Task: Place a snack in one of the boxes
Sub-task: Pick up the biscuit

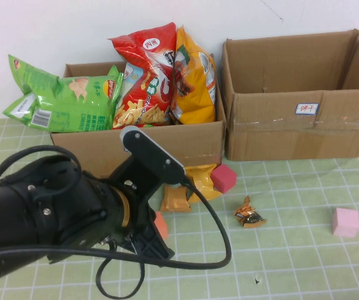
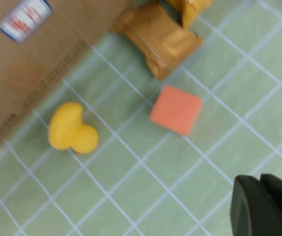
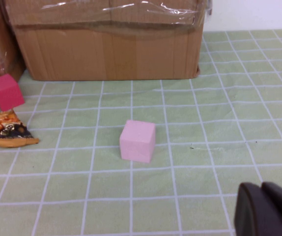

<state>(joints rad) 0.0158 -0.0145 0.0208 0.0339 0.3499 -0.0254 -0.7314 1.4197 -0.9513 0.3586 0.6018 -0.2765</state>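
Note:
A small orange-and-brown snack packet (image 1: 249,214) lies on the green checked cloth, also in the right wrist view (image 3: 8,130). An orange snack packet (image 1: 174,199) lies by the left box (image 1: 186,140), also in the left wrist view (image 2: 155,42). The left box holds green, red and yellow chip bags. The right box (image 1: 292,131) looks empty. My left gripper (image 2: 264,206) is shut and empty, above the cloth near an orange cube (image 2: 176,109). My right gripper (image 3: 266,209) is shut and empty, near a pink cube (image 3: 138,141); it is out of the high view.
My left arm (image 1: 60,212) fills the front left of the high view. A yellow duck (image 2: 72,129) lies by the left box wall. A red cube (image 1: 224,178) sits in front of the left box. The pink cube (image 1: 345,222) sits at the front right.

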